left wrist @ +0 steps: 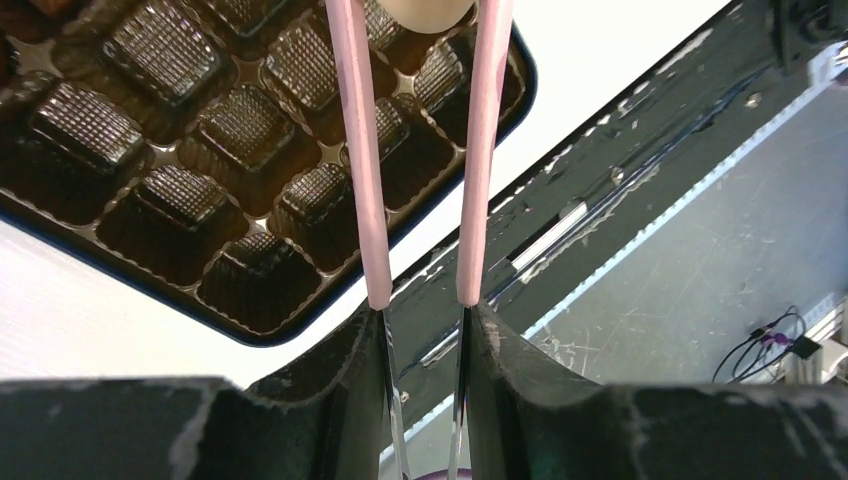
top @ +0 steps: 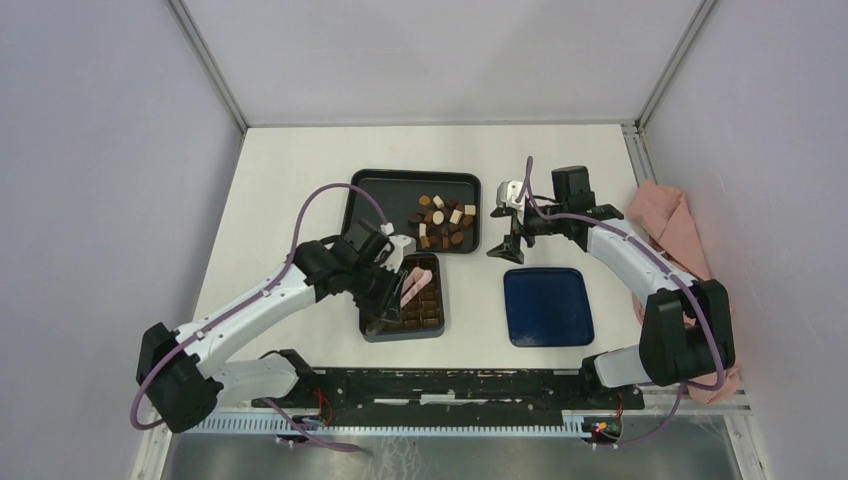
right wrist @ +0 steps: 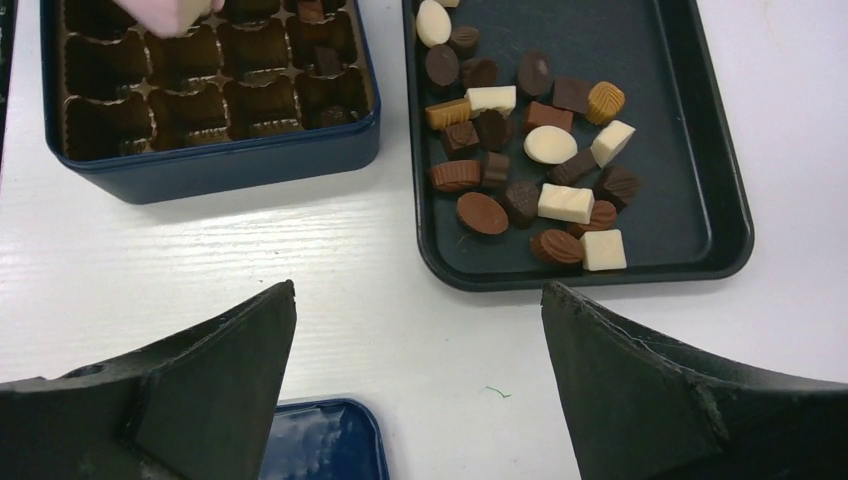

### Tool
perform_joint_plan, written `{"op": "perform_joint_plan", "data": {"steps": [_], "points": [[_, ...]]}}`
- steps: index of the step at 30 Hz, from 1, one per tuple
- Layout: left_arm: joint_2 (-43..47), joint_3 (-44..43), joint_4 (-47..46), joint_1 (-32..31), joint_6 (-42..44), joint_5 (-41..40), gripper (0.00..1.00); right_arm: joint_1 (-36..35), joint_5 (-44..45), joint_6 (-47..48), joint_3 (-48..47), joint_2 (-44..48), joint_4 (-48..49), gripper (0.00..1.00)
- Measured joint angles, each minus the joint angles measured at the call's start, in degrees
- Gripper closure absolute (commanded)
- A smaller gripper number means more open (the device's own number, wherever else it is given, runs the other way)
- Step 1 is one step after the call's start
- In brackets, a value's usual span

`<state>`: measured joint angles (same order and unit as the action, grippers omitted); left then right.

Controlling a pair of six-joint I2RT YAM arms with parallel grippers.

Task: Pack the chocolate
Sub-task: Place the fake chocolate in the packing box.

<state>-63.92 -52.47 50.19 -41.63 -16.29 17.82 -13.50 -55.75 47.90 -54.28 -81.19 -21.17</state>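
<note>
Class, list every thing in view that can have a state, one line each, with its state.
left gripper: shut on the pink tweezers.
pink tweezers: pinching a cream-white piece over the box.
right gripper: open, empty.
box: lid off, partly filled.
lid: off, lying flat apart from the box.
tray: holding loose chocolate.
pink cloth: crumpled.

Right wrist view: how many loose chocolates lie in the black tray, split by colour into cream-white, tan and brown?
Cream-white chocolates: 6
Tan chocolates: 2
Brown chocolates, dark and mid together: 16
Total: 24, counting only pieces wholly in view.
</note>
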Motion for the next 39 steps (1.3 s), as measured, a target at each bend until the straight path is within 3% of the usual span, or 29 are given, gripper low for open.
{"op": "perform_joint_plan", "data": {"steps": [13, 27, 35, 39], "points": [[-11.96, -3.48, 1.7, -5.01, -1.88, -7.54, 0.74, 0.0, 0.39, -3.26, 0.0, -0.17, 2.29, 0.02], [-14.78, -4.17, 1.44, -5.4, -1.86, -8.72, 0.59, 0.0, -0.15, -3.08, 0.0, -0.31, 2.21, 0.02], [-15.98, -4.2, 0.61, -5.44, -1.86, -8.74, 0.56, 0.0, -0.83, -3.06, 0.0, -0.35, 1.84, 0.02], [-16.06, -4.46, 0.46, -5.44, -1.86, -8.79, 0.6, 0.0, -1.07, -3.06, 0.0, -0.35, 1.77, 0.02]]}}
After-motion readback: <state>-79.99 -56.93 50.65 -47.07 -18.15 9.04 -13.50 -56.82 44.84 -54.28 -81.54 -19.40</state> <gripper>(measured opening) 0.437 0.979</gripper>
